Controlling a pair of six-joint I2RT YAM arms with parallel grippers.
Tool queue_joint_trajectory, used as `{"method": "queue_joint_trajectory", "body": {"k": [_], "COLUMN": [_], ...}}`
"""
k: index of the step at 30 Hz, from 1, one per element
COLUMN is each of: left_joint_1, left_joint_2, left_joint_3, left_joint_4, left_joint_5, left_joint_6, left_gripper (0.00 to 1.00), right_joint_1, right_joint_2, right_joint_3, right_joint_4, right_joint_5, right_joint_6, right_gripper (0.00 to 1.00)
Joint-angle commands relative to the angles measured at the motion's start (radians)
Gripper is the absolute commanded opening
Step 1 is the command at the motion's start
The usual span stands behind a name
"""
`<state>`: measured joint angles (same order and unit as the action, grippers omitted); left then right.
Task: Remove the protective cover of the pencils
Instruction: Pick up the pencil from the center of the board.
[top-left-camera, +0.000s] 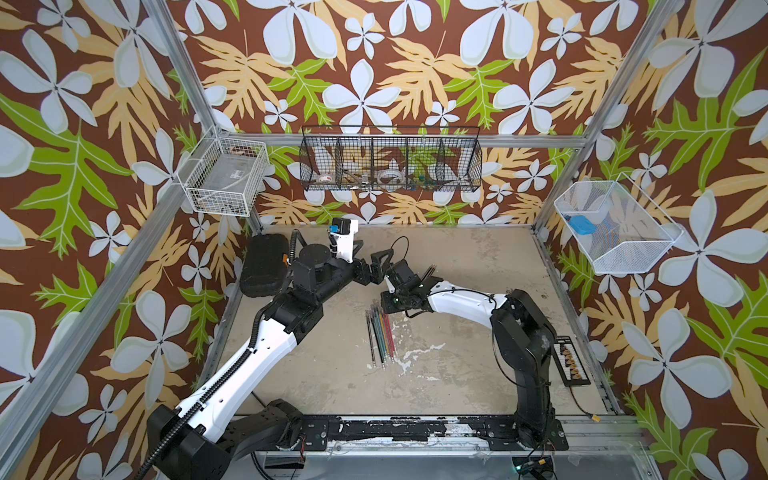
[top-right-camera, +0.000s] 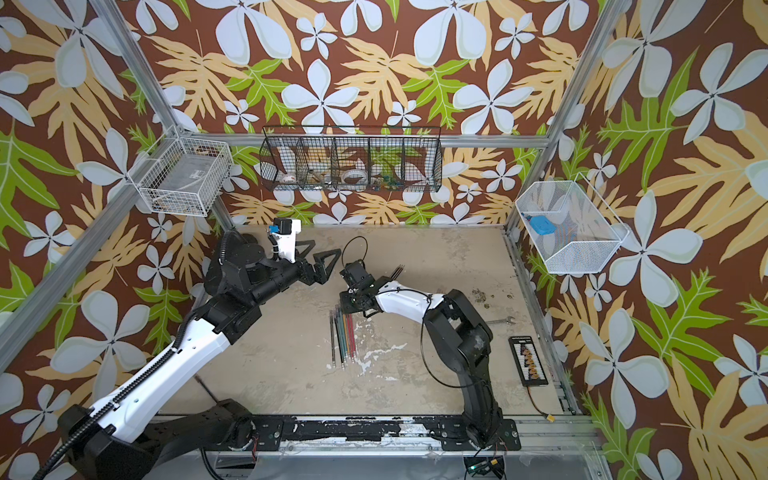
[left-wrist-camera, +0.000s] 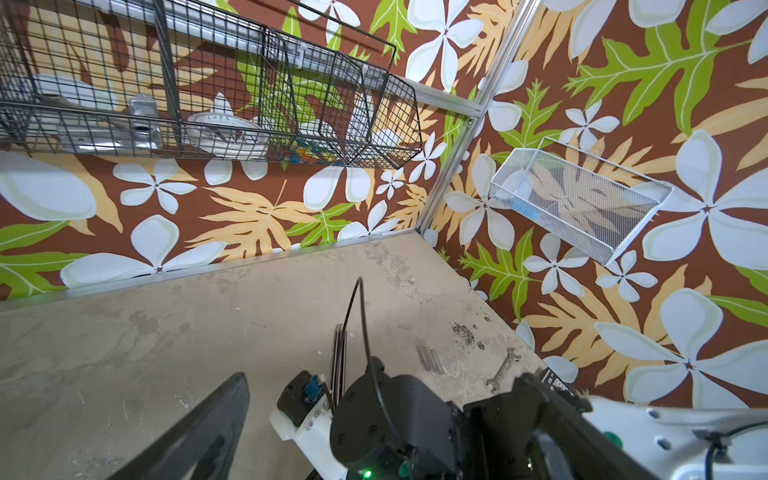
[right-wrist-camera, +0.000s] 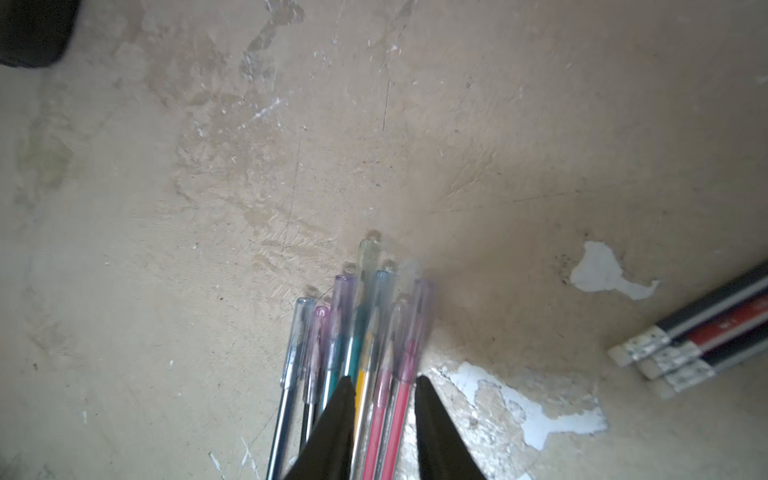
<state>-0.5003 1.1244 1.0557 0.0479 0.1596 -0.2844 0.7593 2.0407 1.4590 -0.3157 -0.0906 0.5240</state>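
Observation:
Several pencils (top-left-camera: 380, 338) (top-right-camera: 343, 336) in black, teal, green, yellow, red and pink lie side by side in the middle of the table. In the right wrist view their tips wear clear plastic covers (right-wrist-camera: 368, 286). My right gripper (right-wrist-camera: 382, 384) (top-left-camera: 384, 305) is down at the capped end, part open over the pencils (right-wrist-camera: 390, 411), with the yellow, pink and red ones between its fingers. My left gripper (top-left-camera: 376, 262) (top-right-camera: 324, 253) (left-wrist-camera: 382, 376) stands wide open and holds nothing, just behind the right wrist. Its fingers (left-wrist-camera: 199, 432) straddle that wrist in the left wrist view.
More pencils (right-wrist-camera: 702, 332), black and red with eraser ends, lie apart beyond the right wrist. Short grey sticks (left-wrist-camera: 430, 359) and a wrench (left-wrist-camera: 500, 370) (top-right-camera: 500, 321) lie further right. A black case (top-left-camera: 264, 266) sits back left, a black tray (top-left-camera: 571, 359) right. A cable loop (top-left-camera: 401, 245) rises from the right wrist.

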Motion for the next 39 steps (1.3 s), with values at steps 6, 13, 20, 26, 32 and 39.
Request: {"method": "queue_joint_trajectory", "body": {"k": [6, 13, 20, 26, 32, 39], "left_joint_1": [0.002, 0.001, 0.001, 0.002, 0.005, 0.009], "left_joint_2": [-0.012, -0.013, -0.014, -0.009, -0.001, -0.002], "left_joint_3": [0.009, 0.007, -0.001, 0.005, 0.023, 0.014], "left_joint_4": [-0.002, -0.002, 0.010, -0.011, -0.048, -0.043], "left_joint_5": [-0.083, -0.139, -0.131, -0.169, -0.187, -0.136], "left_joint_6": [-0.038, -0.060, -0.068, -0.083, -0.042, -0.014], "left_gripper": [1.00, 1.00, 1.00, 1.00, 0.99, 0.99], "right_joint_1": [0.008, 0.008, 0.008, 0.007, 0.008, 0.012], "right_joint_2": [0.078, 0.138, 0.152, 0.146, 0.154, 0.175], "right_joint_3": [0.088, 0.155, 0.161, 0.139, 0.147, 0.166], "right_joint_4": [-0.111, -0.147, -0.160, -0.164, -0.202, -0.252], "right_joint_5": [0.116, 0.137, 0.161, 0.179, 0.203, 0.228], "right_joint_6": [0.039, 0.036, 0.043, 0.063, 0.126, 0.185], "right_gripper": [0.29, 0.28, 0.25, 0.23, 0.21, 0.16]}}
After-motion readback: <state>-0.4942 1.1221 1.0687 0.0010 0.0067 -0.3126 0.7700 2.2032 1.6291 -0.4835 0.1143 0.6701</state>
